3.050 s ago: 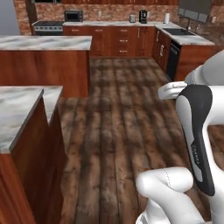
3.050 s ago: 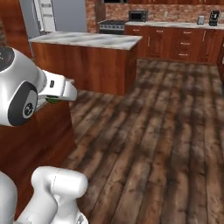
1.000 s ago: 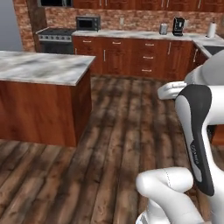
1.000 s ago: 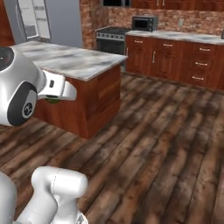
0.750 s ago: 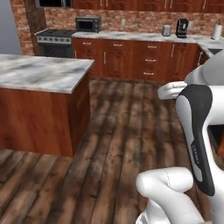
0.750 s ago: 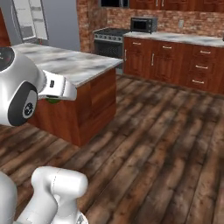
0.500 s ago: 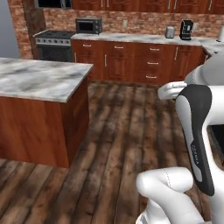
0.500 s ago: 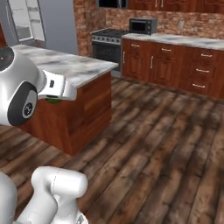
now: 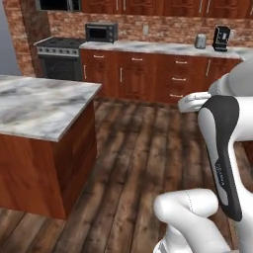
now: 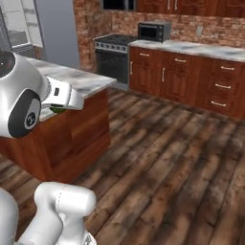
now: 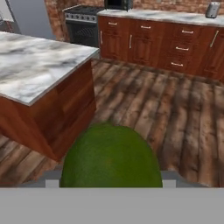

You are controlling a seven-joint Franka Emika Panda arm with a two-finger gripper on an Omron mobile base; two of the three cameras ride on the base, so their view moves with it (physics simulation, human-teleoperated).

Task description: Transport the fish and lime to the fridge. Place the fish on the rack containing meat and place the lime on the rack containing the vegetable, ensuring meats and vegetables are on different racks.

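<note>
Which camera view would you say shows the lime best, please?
The hand view: the lime sits large and close at the bottom, held in the hand. The right base view shows a green sliver under the hand; the left base view gives nothing clear.

Arm is folded up tight over the base, elbow high, hand tucked in close to the body and pointing forward and slightly down. Gripper sits just past the big white wrist joint in the right base view, jaws closed around the lime. In the hand view the lime sits right between the fingers, pressed against both, covering most of the gap.
</note>
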